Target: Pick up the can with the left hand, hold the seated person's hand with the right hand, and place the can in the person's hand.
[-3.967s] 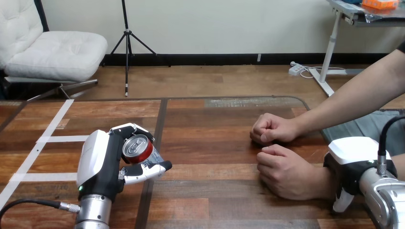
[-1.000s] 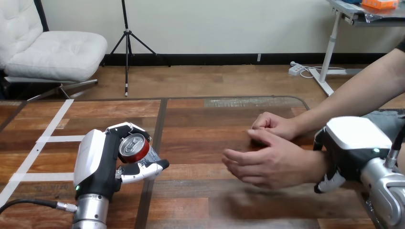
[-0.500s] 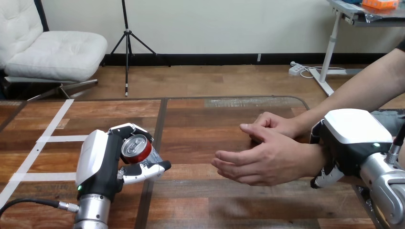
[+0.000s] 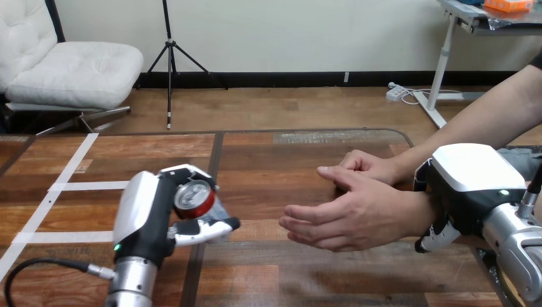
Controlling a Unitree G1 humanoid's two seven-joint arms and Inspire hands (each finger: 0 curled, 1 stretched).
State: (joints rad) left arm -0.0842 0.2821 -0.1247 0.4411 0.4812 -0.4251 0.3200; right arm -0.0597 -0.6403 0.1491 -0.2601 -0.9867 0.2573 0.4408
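Counts: 1 can, 2 robot hands, 2 person's hands, 3 white tape strips, 2 tables.

Left of the can: tape strips (image 4: 89, 186) on the wooden table (image 4: 275, 275), one long diagonal and two short ones branching off it toward the can.

Left hand (image 4: 148, 220): wrapped on the can (image 4: 195, 199), fingers curled over its far side, thumb across its near side. The can is red with a silver top, tilted, with the top facing the camera. Can't tell if its base touches the table. A dark seam in the tabletop runs under the can, front to back.

Right of the can, apart from it: the person's nearer hand (image 4: 348, 214), fingers straight and loosely together, pointing at the can, palm turned sideways toward the farther hand. Bare table between the fingertips and the can, nothing in the way.

Behind that, farther from the can: the person's farther hand (image 4: 369, 166), loosely closed, partly hidden by the nearer one.

Farthest right of the can: right hand (image 4: 466, 185), clamped on the nearer hand's wrist. White shell on top, fingertips showing below the wrist.
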